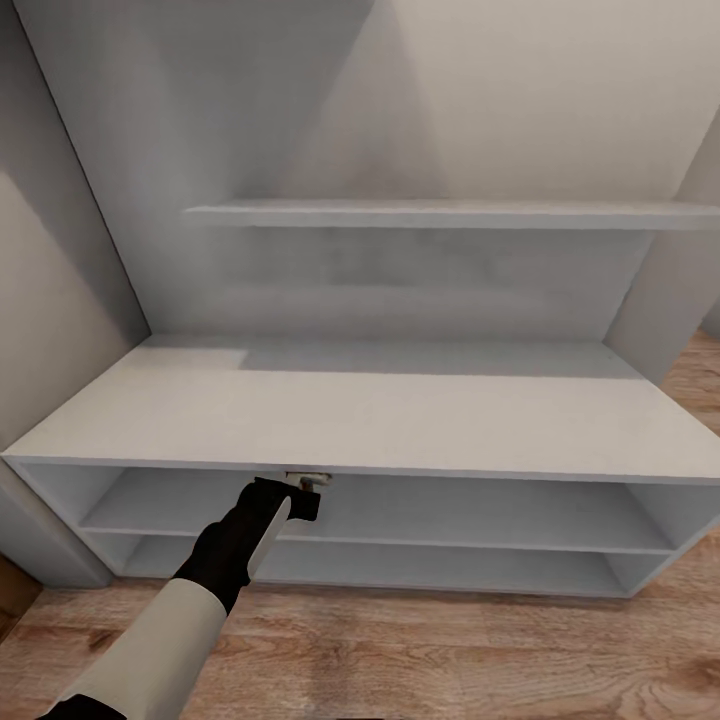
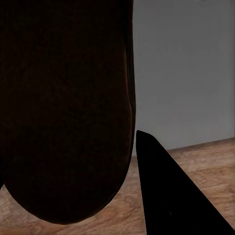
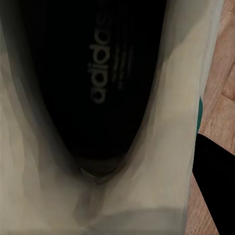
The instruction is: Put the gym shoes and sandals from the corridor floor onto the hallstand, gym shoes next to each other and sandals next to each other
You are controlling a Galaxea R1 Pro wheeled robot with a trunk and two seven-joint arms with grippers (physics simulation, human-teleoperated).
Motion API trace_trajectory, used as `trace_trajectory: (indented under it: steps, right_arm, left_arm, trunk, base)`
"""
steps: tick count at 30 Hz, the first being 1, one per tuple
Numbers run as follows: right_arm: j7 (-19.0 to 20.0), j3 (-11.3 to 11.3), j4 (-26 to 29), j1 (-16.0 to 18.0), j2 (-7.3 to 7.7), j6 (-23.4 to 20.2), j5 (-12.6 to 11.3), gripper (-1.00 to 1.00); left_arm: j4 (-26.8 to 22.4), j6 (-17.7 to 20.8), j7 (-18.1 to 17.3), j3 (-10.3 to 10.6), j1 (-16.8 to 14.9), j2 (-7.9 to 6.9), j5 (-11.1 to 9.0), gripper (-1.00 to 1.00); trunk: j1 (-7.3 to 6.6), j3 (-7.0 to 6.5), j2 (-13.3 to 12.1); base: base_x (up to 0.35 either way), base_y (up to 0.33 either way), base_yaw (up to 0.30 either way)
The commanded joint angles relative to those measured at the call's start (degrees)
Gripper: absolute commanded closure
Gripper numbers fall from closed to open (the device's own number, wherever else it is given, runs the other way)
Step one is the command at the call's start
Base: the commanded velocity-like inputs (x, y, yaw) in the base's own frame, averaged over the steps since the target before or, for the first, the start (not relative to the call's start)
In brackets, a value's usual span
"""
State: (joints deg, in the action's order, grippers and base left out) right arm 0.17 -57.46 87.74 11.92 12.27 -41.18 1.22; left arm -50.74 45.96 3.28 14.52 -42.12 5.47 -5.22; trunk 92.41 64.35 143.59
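The hallstand (image 1: 400, 410) stands right in front of me, white, with a bench top, two open shelves below and a floating shelf (image 1: 450, 213) on its back panel. My left gripper (image 1: 308, 488) is at the bench top's front edge, just under it, shut on a dark-brown sandal (image 1: 305, 478). In the left wrist view the sandal's dark sole (image 2: 68, 112) hangs close beside one black finger (image 2: 171, 196). In the right wrist view a white gym shoe (image 3: 161, 161) with a black printed insole sits against a finger (image 3: 215, 191) of my right gripper, over the wood floor (image 3: 223, 98). The other shoe and sandal are out of view.
Grey walls close in on the hallstand's left (image 1: 50, 300) and right (image 1: 670, 300). The upper open shelf (image 1: 480, 515) and the lower one (image 1: 400, 565) run the unit's full width. Wood-plank floor (image 1: 420, 650) lies in front.
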Motion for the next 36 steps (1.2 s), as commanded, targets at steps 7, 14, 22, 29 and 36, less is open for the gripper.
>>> trace_trajectory:
  steps: [7, 14, 22, 29, 36]
  right_arm:
    - [0.0, 0.0, 0.1, 0.1, 0.00, -0.3, 0.1, 1.00]
    - [0.0, 0.0, 0.1, 0.1, 0.02, -0.3, 0.1, 1.00]
    - [0.0, 0.0, 0.1, 0.1, 0.00, -0.3, 0.1, 1.00]
    - [0.0, -0.1, 0.1, 0.0, 0.01, -0.3, 0.1, 1.00]
    - [0.0, -0.1, 0.1, 0.1, 0.02, -0.3, 0.1, 1.00]
  left_arm:
    - [-0.1, 0.1, 0.1, 0.0, 0.0, -0.02, -0.3, 1.00]
    - [-0.1, 0.1, 0.1, 0.0, -0.1, -0.02, -0.3, -1.00]
    - [-0.1, 0.1, 0.1, 0.0, 0.0, -0.02, -0.3, -1.00]
    - [-0.1, 0.1, 0.1, 0.0, 0.0, -0.02, -0.3, -1.00]
    - [-0.1, 0.0, 0.1, 0.0, 0.0, -0.02, -0.3, -1.00]
  trunk:
    - [-0.01, 0.05, 0.0]
    - [-0.01, 0.05, 0.0]
    - [-0.01, 0.05, 0.0]
    - [-0.01, 0.05, 0.0]
    - [-0.01, 0.05, 0.0]
  base:
    - [0.000, 0.000, 0.000]
    - [0.000, 0.000, 0.000]
    - [0.000, 0.000, 0.000]
    - [-0.088, 0.015, 0.000]
    - [-0.295, 0.072, 0.000]
